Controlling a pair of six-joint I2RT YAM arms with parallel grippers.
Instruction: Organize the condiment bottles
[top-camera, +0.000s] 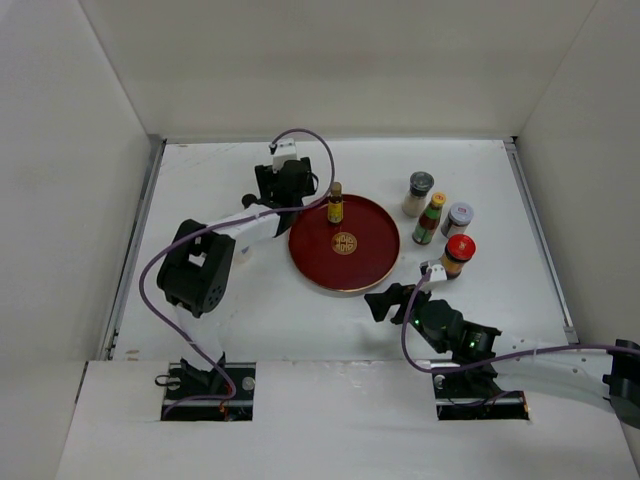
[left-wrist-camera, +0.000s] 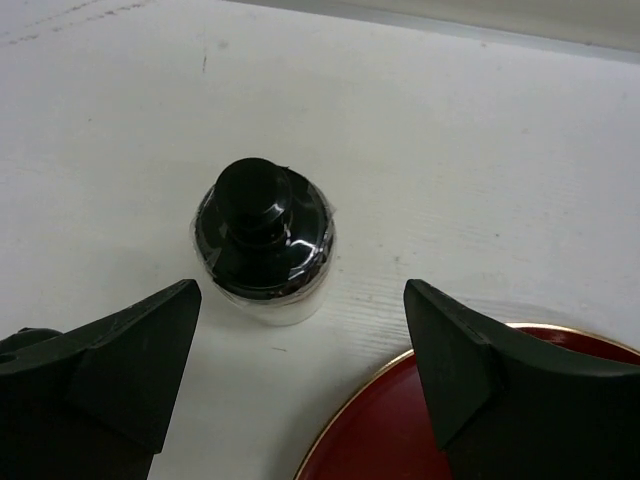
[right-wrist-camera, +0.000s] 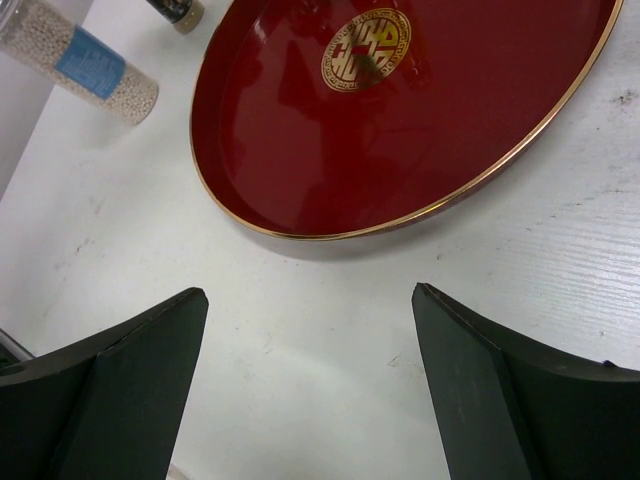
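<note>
A small jar with a black cap (left-wrist-camera: 262, 238) stands on the table just ahead of my open, empty left gripper (left-wrist-camera: 300, 290), between its finger lines. In the top view that gripper (top-camera: 293, 190) hovers at the far-left rim of the red tray (top-camera: 310, 265). A yellow-labelled bottle (top-camera: 335, 205) stands on the tray's far edge. Right of the tray stand a grey-capped jar (top-camera: 419, 193), a green bottle with a yellow cap (top-camera: 430, 220), a silver-capped jar (top-camera: 457, 217) and a red-capped jar (top-camera: 457, 255). My right gripper (top-camera: 385, 300) is open and empty near the tray's near-right rim.
In the right wrist view a jar of white beads with a blue label (right-wrist-camera: 80, 65) stands on the table beyond the tray (right-wrist-camera: 300, 160), next to part of another bottle (right-wrist-camera: 177, 12). White walls enclose the table on three sides.
</note>
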